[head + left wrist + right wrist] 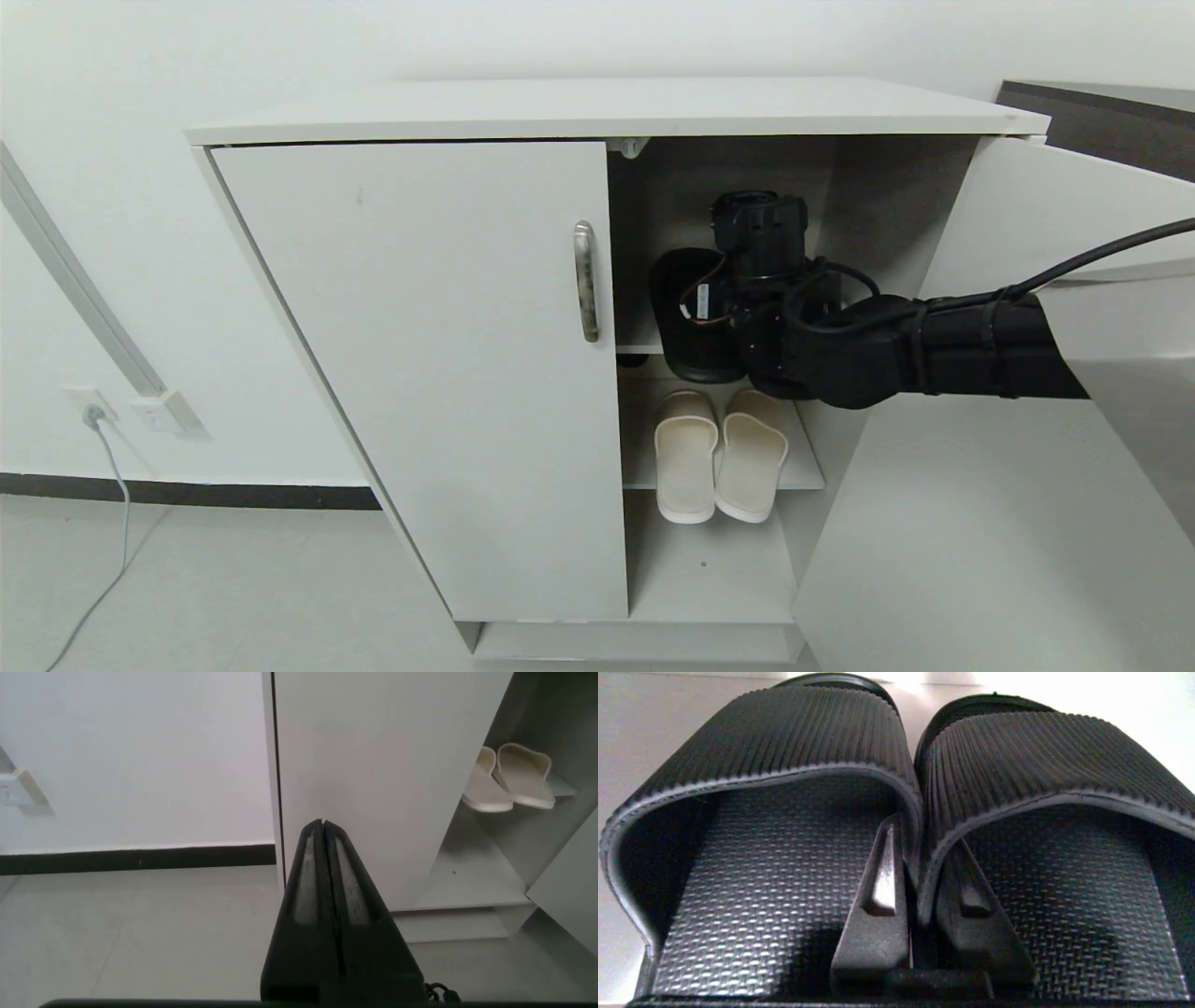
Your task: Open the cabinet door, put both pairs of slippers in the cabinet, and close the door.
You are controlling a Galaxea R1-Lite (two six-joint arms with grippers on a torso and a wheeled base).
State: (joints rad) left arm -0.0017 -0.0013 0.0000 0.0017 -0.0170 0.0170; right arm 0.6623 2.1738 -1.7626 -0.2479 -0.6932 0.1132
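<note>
The white cabinet (597,107) has its left door (420,373) closed and its right door (1027,467) swung open. A pair of white slippers (717,455) lies side by side on the middle shelf, also seen from the left wrist as the white slippers (509,775). My right arm (934,345) reaches into the upper compartment, where the black slippers (691,327) sit at the shelf's front. My right gripper (920,835) is shut on the black slippers (785,812), pinching their touching inner walls, one finger inside each. My left gripper (322,826) is shut and empty, well above the floor before the closed door.
A metal handle (585,280) runs down the closed door's inner edge. The bottom shelf (709,579) is bare. A wall socket with a hanging cable (93,411) and a slanted cable duct (75,280) are on the left wall. Grey floor lies in front.
</note>
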